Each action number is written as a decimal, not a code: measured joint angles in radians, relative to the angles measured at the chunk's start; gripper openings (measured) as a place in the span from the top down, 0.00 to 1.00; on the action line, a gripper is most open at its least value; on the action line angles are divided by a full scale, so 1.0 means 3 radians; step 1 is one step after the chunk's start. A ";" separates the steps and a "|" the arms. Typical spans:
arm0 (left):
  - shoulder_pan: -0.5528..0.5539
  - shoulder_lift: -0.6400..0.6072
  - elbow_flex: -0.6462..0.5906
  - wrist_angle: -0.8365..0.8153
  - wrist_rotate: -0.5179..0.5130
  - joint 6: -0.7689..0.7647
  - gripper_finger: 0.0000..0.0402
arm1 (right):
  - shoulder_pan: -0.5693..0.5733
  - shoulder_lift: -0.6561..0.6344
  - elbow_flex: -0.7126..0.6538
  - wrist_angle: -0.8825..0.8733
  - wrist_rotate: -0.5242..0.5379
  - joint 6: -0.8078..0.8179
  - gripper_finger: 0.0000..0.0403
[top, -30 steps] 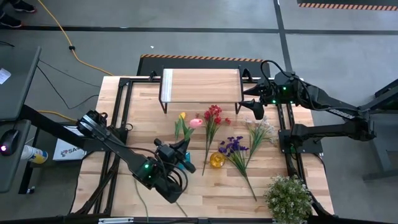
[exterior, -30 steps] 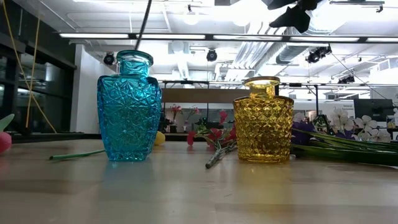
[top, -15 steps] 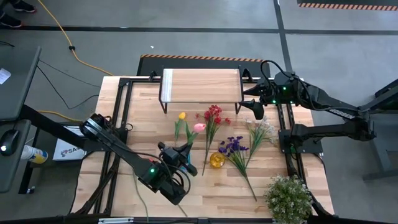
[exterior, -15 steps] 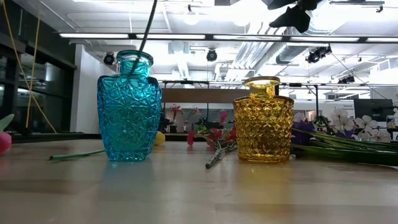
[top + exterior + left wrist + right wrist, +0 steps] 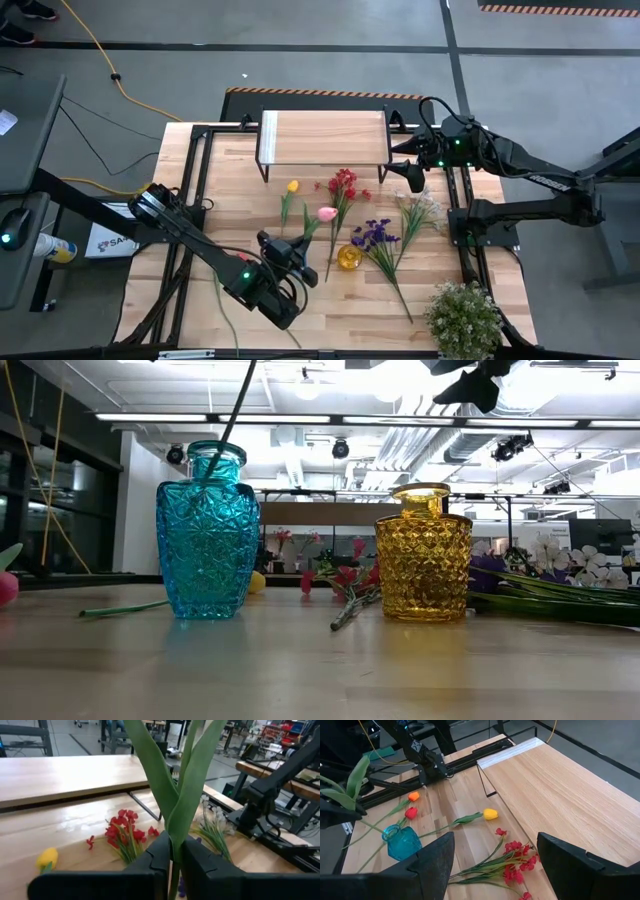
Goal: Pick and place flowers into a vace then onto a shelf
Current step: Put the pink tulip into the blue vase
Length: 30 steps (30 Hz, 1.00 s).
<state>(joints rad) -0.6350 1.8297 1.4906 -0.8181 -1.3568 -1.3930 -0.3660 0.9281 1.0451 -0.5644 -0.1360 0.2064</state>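
My left gripper (image 5: 290,248) is shut on a pink tulip (image 5: 327,213) with long green leaves (image 5: 192,775). It hovers over the blue glass vase (image 5: 207,530) near the table's front. The tulip's stem (image 5: 232,415) slants down into the vase's mouth. A yellow glass vase (image 5: 348,257) stands to the right. A yellow tulip (image 5: 292,186), a red spray (image 5: 343,185), a purple spray (image 5: 375,235) and a white spray (image 5: 420,210) lie flat on the table. The shelf (image 5: 322,137) stands at the back. My right gripper (image 5: 410,178) waits open beside the shelf's right end. My left gripper pinches the tulip's stem (image 5: 174,851) between its two fingers, just below where the leaves split. The fingers reach in nearly level from the table's near left and lie across the stem. The tulip stands tilted, with its lower stem end inside the blue vase's mouth (image 5: 215,455).
An orange tulip (image 5: 413,796) and a red tulip (image 5: 411,812) lie on the table left of the blue vase. A bushy potted plant (image 5: 463,318) stands at the near right corner. Black frame rails (image 5: 195,170) run along both sides of the tabletop.
My left gripper has sunk toward the blue vase with the pink tulip and tipped it. The flower head has swung toward the table's right and near side. The stem's lower end has gone down through the vase's mouth.
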 joint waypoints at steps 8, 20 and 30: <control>0.0000 0.0000 0.0000 0.0015 0.0220 0.0000 0.81 | 0.0000 0.0001 0.0000 -0.0001 0.0001 0.0004 0.32; 0.0000 0.0000 0.0000 0.0025 0.0396 0.0000 0.81 | 0.0000 0.0001 0.0000 -0.0003 0.0003 0.0006 0.32; 0.0000 0.0000 0.0000 0.0024 0.0398 -0.0001 0.81 | 0.0000 0.0000 0.0000 -0.0002 0.0004 0.0006 0.32</control>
<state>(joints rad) -0.6350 1.8297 1.4906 -0.8108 -1.2374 -1.3932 -0.3660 0.9281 1.0451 -0.5651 -0.1349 0.2081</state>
